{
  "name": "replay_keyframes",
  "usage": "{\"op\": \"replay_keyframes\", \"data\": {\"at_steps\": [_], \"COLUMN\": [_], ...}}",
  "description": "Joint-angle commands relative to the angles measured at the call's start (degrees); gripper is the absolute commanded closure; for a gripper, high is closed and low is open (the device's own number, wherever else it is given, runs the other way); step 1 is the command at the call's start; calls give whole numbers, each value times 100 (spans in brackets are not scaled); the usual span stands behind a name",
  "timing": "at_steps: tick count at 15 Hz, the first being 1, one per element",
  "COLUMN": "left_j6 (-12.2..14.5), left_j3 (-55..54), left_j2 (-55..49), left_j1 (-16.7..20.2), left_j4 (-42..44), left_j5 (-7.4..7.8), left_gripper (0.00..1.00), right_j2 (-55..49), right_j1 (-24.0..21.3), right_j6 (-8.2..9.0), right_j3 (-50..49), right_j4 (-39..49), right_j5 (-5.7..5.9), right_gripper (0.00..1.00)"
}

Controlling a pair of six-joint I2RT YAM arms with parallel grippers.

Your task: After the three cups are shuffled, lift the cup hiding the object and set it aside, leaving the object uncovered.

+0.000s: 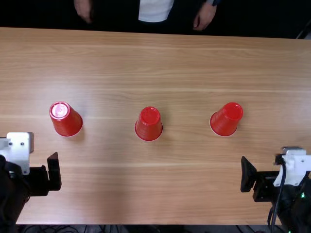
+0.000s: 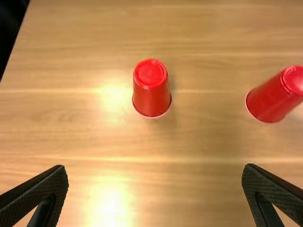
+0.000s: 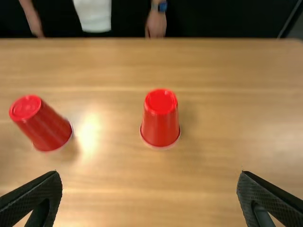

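From above: a light brown wooden table [image 1: 155, 63] holds three upside-down red plastic cups in a straight row across its middle, well apart from one another. The left cup [image 1: 65, 120] stands toward the table's left side, the middle cup [image 1: 148, 124] near the centre, and the right cup [image 1: 226, 119] toward the right side. All three rest rim-down on the wood. Which one covers the object cannot be told. The black left arm [image 1: 29, 177] sits at the near left corner and the black right arm [image 1: 272, 179] at the near right corner. Both are well short of the cups.

From the left wrist: the left gripper [image 2: 152, 168] has its two flat black fingers spread wide, holding nothing, with bare wood between them. The left cup stands ahead of it, apart from the fingers, and the middle cup is off to one side.

From the right wrist: the right gripper [image 3: 149, 172] is likewise spread wide and empty. The right cup stands ahead of it, apart from the fingers, and the middle cup is off to one side.
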Motion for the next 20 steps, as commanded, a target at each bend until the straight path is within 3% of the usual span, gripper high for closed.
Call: {"op": "replay_keyframes", "data": {"at_steps": [1, 4, 7, 13, 20], "left_j6": [112, 112, 91, 81, 81], "left_j3": [355, 698, 733, 724, 724], "left_j2": [250, 681, 874, 1621, 2957], "left_j1": [40, 31, 31, 31, 31], "left_j4": [-197, -1019, -1125, -977, 183], "left_j5": [4, 15, 15, -27, -70], "left_gripper": [0, 0, 0, 0, 0], "right_j2": [277, 998, 1481, 1885, 2131], "right_j1": [-34, -25, 10, -16, -7], "right_j6": [-16, -16, -16, -38, -38], "right_j3": [419, 1104, 1386, 1201, 735], "right_j4": [-219, -1136, -1621, -1199, -472], "right_j5": [28, 28, 28, 70, 38], "right_gripper": [0, 0, 0, 0, 0]}}
